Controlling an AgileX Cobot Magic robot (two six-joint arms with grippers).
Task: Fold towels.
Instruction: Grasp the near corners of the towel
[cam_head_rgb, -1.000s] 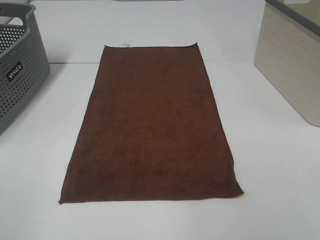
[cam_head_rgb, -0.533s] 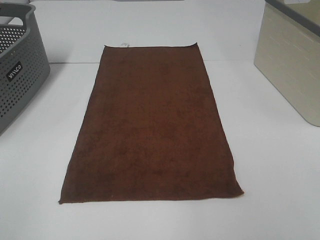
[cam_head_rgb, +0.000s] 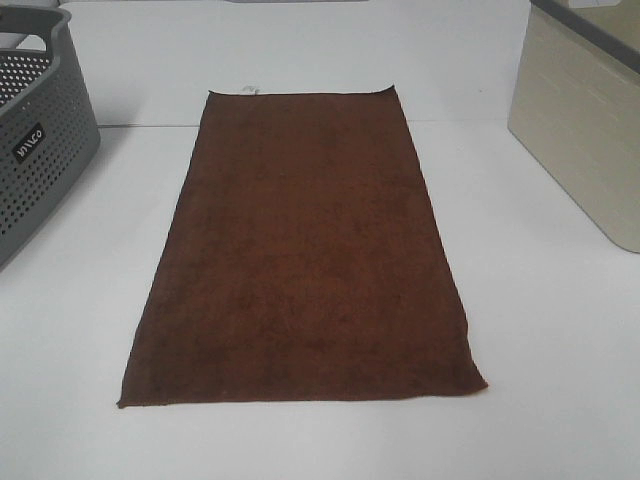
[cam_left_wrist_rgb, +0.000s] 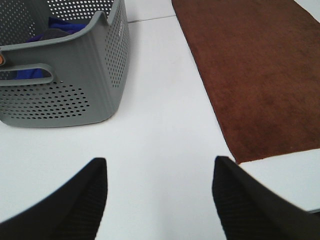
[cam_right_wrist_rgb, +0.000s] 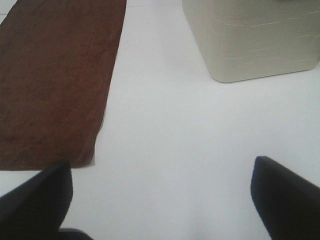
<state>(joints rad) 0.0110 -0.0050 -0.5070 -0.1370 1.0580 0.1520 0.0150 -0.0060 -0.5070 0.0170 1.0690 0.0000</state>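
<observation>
Lying flat, one towel (cam_head_rgb: 300, 260); flanking it, one grey basket (cam_head_rgb: 40, 150), one beige bin (cam_head_rgb: 585, 130).

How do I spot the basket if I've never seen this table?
On the white table a brown towel lies flat in the middle. The basket stands to its left in the high view. It is grey and full of little holes, unlike the smooth beige bin opposite.

towel (cam_head_rgb: 300, 255) flat mid-table (cam_head_rgb: 540, 330) | basket (cam_head_rgb: 40, 150) left | bin (cam_head_rgb: 585, 120) right
</observation>
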